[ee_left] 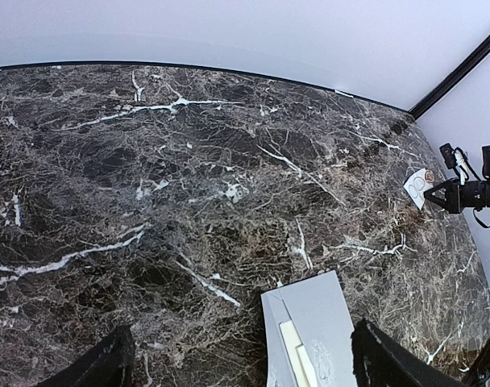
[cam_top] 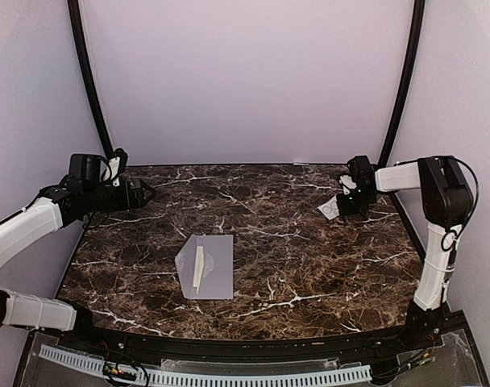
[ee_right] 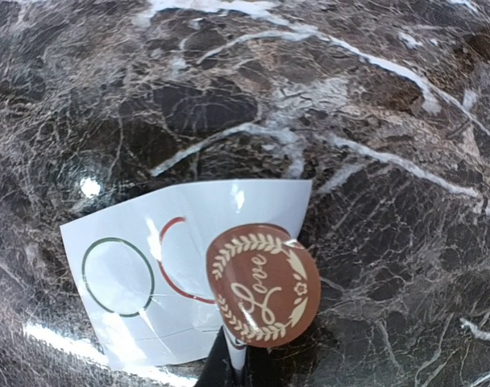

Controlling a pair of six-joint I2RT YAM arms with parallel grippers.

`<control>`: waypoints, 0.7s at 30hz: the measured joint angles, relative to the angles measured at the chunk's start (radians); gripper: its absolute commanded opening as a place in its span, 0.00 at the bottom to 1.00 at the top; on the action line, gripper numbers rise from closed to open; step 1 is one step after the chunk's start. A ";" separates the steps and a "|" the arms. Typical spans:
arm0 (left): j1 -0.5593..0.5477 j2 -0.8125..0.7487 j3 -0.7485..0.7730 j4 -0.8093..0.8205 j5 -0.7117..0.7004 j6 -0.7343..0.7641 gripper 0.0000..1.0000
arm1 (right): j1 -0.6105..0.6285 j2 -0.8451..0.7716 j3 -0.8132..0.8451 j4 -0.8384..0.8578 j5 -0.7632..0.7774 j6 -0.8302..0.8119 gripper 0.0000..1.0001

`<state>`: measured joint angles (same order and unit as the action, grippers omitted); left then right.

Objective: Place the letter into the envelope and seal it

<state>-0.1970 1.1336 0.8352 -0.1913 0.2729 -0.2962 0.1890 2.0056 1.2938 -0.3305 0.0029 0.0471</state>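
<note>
Grey-lavender paper envelope (cam_top: pixel 206 268) lies flat mid-tabletop, with the cream folded letter (cam_top: pixel 198 270) showing near its flap side. Far right, the right fingers (ee_right: pixel 221 369) are pinched closed on the lower edge of the brown round "Love" sticker (ee_right: pixel 263 286), beside the white sticker sheet (ee_right: pixel 140 278). Peeling slowly and low should keep the sheet from lifting too. The left fingers (ee_left: pixel 100 364) hover spread wide, holding nothing, above the dark marble tabletop (cam_top: pixel 309 266).

Sticker sheet (cam_top: pixel 330 208) behind, right of envelope (cam_top: pixel 205 266)

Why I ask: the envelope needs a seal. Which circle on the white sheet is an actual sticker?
The brown "Love" sticker, rightmost; the green ring and red ring are empty outlines.
</note>
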 measured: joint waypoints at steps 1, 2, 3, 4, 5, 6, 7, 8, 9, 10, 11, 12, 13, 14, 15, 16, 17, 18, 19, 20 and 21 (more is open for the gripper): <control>0.000 0.000 0.000 0.000 0.000 0.000 0.92 | 0.000 0.000 0.000 0.001 -0.006 -0.005 0.00; 0.000 0.000 0.000 0.000 0.000 0.000 0.92 | 0.000 0.000 0.000 0.002 -0.011 -0.006 0.00; 0.000 0.001 0.000 0.000 0.000 0.000 0.92 | 0.000 0.000 0.000 0.002 -0.015 -0.008 0.00; 0.000 0.002 0.000 0.000 0.000 0.000 0.92 | 0.000 -0.001 0.000 0.003 -0.019 -0.009 0.00; 0.000 0.002 0.000 0.000 0.000 0.000 0.92 | 0.000 -0.003 -0.003 0.006 -0.027 -0.011 0.00; 0.000 0.003 0.000 0.000 0.000 0.000 0.92 | -0.001 -0.006 -0.009 0.010 -0.035 -0.013 0.00; 0.000 0.003 0.000 0.000 0.000 0.000 0.92 | -0.001 -0.013 -0.016 0.012 -0.047 -0.014 0.00; 0.000 0.004 0.000 0.000 0.001 0.000 0.92 | -0.001 -0.020 -0.024 0.011 -0.058 -0.014 0.00; 0.000 0.004 0.000 0.000 0.002 0.000 0.92 | -0.001 -0.031 -0.036 0.011 -0.074 -0.017 0.00; 0.000 0.004 0.000 0.000 0.004 0.000 0.92 | 0.000 -0.047 -0.047 0.008 -0.091 -0.017 0.00; 0.000 0.004 0.000 0.000 0.008 0.000 0.92 | 0.001 -0.066 -0.059 0.006 -0.108 -0.017 0.00; 0.000 0.004 0.000 0.000 0.015 0.000 0.92 | 0.004 -0.092 -0.070 0.003 -0.127 -0.017 0.00; 0.000 0.004 0.000 0.001 0.024 0.000 0.92 | 0.008 -0.124 -0.082 0.001 -0.148 -0.017 0.00; 0.000 0.004 0.000 0.003 0.037 0.000 0.92 | 0.015 -0.153 -0.092 0.001 -0.166 -0.017 0.00; 0.000 0.004 0.000 0.004 0.040 0.000 0.91 | 0.024 -0.193 -0.104 0.002 -0.188 -0.016 0.00; 0.000 0.004 -0.001 0.010 0.056 -0.001 0.91 | 0.038 -0.233 -0.112 0.002 -0.212 -0.016 0.00; -0.002 0.004 -0.002 0.019 0.073 -0.004 0.91 | 0.051 -0.265 -0.117 0.002 -0.233 -0.016 0.00; -0.005 0.004 -0.002 0.027 0.087 -0.007 0.90 | 0.072 -0.301 -0.118 0.002 -0.256 -0.016 0.00; -0.012 0.004 -0.003 0.040 0.100 -0.016 0.90 | 0.101 -0.337 -0.118 0.005 -0.280 -0.015 0.00; -0.024 0.004 -0.003 0.053 0.113 -0.026 0.90 | 0.126 -0.362 -0.118 0.008 -0.298 -0.015 0.00; -0.040 0.004 -0.003 0.064 0.124 -0.034 0.91 | 0.159 -0.388 -0.118 0.010 -0.319 -0.015 0.00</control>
<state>-0.2371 1.1378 0.8326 -0.1276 0.3965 -0.3305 0.3481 1.6180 1.1759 -0.3202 -0.3164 0.0322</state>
